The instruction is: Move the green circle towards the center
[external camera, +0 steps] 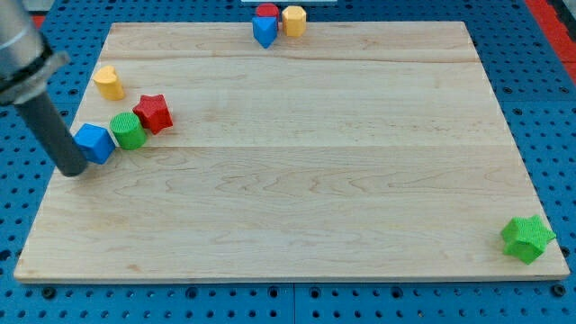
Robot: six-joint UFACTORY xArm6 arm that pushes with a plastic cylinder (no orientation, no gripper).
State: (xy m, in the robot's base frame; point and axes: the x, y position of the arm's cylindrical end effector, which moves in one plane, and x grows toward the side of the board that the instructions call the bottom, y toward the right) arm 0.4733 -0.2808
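The green circle (128,130) lies at the view's left side of the wooden board (297,180). A blue cube (94,143) touches it on its left and a red star (153,113) touches it on its upper right. My tip (72,171) rests on the board just left of and below the blue cube, close against it. The dark rod rises from it toward the view's top left.
A yellow heart (109,82) lies above the cluster near the left edge. A red block (267,12), a blue block (264,31) and a yellow block (294,20) sit together at the top edge. A green star (527,238) lies at the bottom right corner.
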